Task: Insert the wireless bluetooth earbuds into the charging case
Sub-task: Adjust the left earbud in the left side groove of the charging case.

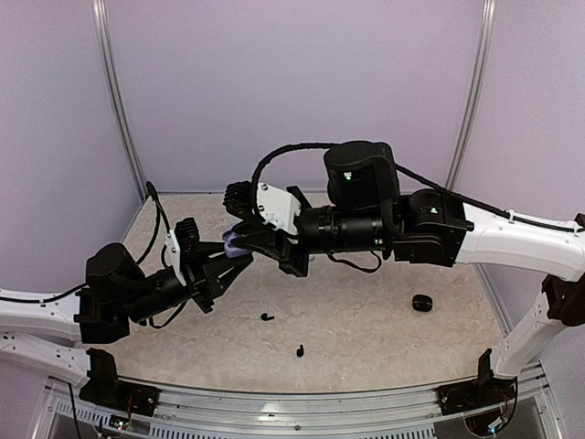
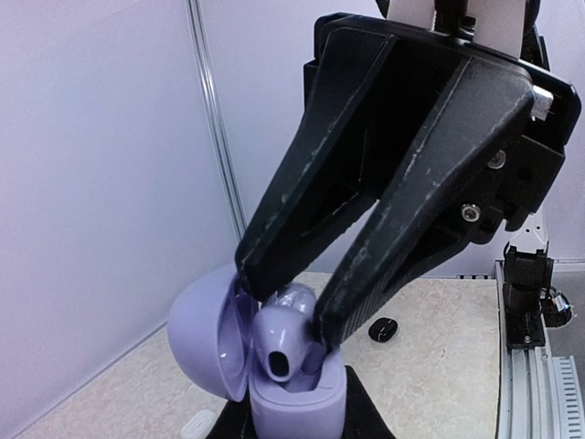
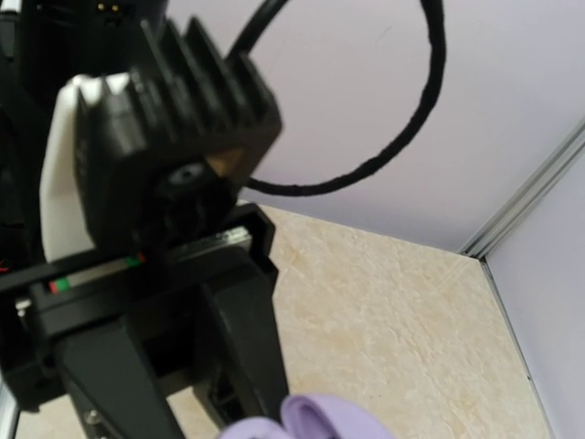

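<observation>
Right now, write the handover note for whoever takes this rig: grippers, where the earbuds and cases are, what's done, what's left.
Left gripper: shut on the lavender case, held off the table with its lid open.
Right gripper: shut on a lavender earbud at the case's mouth, not yet seated flush.
On the table: two black earbuds lying loose, with the black case apart to their right.
Done: lavender earbud brought to its case.
Left: seat it, release, then the black pair. No other earbuds are visible.

Left hand (image 1: 228, 256), right hand (image 1: 241, 240) meeting at lavender case (image 1: 232, 241), two black earbuds (image 1: 266, 316), black case (image 1: 421, 303) on table (image 1: 366, 279)
</observation>
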`<state>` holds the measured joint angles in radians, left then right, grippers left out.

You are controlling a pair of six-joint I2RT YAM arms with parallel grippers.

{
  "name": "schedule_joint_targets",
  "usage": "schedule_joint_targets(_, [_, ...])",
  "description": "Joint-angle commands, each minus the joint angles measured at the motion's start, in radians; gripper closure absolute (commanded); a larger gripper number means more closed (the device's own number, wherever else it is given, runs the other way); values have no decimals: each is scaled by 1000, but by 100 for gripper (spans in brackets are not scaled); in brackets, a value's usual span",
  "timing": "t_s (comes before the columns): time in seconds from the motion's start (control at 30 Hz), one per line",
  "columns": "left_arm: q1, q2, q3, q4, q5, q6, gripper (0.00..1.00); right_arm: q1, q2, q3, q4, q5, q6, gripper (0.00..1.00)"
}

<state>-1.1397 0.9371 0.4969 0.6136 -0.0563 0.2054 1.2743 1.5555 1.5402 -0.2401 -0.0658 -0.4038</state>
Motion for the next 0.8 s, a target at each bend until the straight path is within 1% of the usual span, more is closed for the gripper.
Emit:
schedule_joint_targets(0.0, [3, -2, 17, 19, 12, -6, 100, 8, 13, 32, -19, 9, -3, 81])
schedule_joint_targets(0.23, [3, -2, 19, 14, 10, -4, 100, 8, 4, 32, -43, -19, -7, 85])
schedule_joint_targets(0.43, [4, 10, 28, 8, 7, 0, 100, 12, 22, 62, -65, 6, -7, 82])
schedule_joint_targets(0.63, [4, 16, 33, 2, 10, 2, 100, 15, 31, 70, -77, 23, -9, 83])
schedule_joint_targets(0.77, [3, 13, 31, 3, 12, 0, 100, 15, 10, 61, -66, 20, -5, 83])
